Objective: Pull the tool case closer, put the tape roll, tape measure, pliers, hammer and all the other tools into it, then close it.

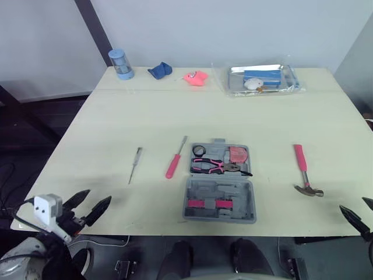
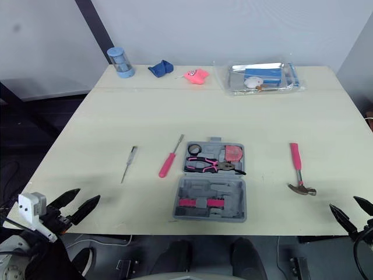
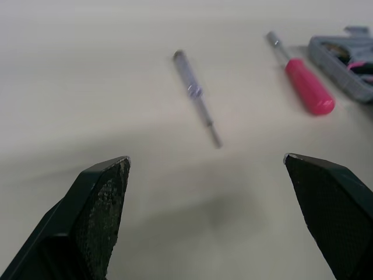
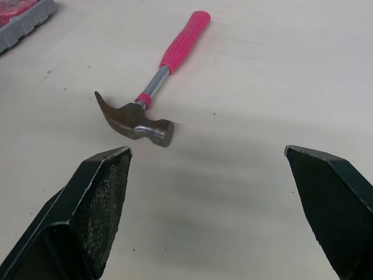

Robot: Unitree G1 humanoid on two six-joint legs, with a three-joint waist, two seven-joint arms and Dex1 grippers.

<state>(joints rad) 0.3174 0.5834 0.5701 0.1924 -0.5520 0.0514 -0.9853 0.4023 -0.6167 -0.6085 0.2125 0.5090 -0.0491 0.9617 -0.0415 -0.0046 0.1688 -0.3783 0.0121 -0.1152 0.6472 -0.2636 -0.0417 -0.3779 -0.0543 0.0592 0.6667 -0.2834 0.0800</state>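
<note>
1. Left eye view: my left gripper [image 1: 99,195], fingers apart, sits well left of the tool case [image 1: 218,189].
2. Pink screwdriver [image 1: 173,162], just left of the case: light, stiff.
3. Hammer [image 1: 302,169], right of the case: head-heavy, I judge; grab near the head. Right gripper [image 1: 352,203] also spread.

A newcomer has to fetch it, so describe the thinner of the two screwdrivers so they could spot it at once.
On the pale table, find the open grey tool case near the robot's edge. To the robot's left of it lie the pink-handled screwdriver, then, farther out, the slim screwdriver. It is thinner, silvery, with no pink.
</note>
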